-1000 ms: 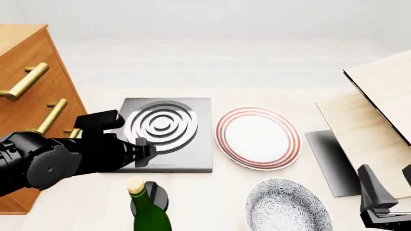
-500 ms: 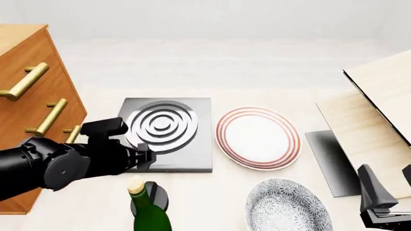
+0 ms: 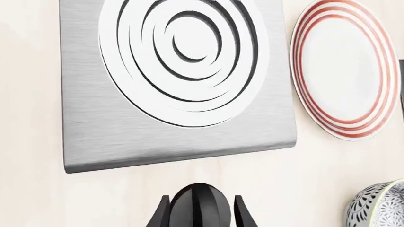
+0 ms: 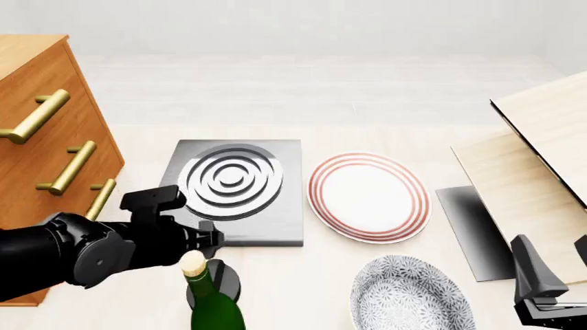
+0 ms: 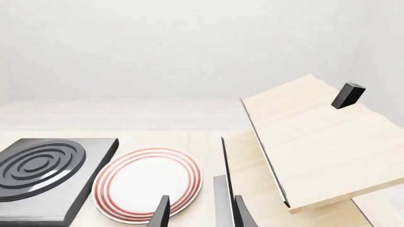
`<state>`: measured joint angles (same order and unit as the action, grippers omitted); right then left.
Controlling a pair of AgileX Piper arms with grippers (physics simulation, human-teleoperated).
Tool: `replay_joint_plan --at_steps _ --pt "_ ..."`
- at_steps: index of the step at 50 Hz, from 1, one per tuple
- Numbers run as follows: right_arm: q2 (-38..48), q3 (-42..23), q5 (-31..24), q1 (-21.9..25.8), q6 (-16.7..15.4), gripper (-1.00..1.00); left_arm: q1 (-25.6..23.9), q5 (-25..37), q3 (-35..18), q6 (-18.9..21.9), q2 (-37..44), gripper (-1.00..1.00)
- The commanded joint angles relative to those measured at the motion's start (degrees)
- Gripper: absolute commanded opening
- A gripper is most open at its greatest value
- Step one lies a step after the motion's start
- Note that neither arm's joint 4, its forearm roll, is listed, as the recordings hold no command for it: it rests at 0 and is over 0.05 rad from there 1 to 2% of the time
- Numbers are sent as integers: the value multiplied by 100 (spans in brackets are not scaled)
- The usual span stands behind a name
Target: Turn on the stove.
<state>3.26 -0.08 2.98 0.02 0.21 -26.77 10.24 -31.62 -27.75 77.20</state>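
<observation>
Here, left claw (image 4: 213, 236) slightly parted, empty, at stove (image 4: 240, 189) front edge, red-ringed plate (image 4: 369, 196) bare, right claw (image 5: 197, 213) open, empty

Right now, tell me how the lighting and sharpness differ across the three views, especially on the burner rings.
Left wrist view: sharp, the flat square dark-grey metallic stove looks pale brushed silver, rings bright white. Front view: even soft light, a sheen across the rings, the white plate with red rim rings crisp. Right wrist view: the same rings render dark grey; no blur anywhere.

left pincer (image 4: 209, 235) low, fingers parted; right pincer (image 5: 200, 213) parted, idle.
</observation>
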Motion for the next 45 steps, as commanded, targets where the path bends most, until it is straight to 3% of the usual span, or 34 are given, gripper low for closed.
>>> replay_joint_plan --at_steps 1,45 --pt "0 0 0 0 0 100 -42 -193 173 -86 103 100" --pt "-2 0 -1 -2 0 100 -10 -869 451 -155 744 100"
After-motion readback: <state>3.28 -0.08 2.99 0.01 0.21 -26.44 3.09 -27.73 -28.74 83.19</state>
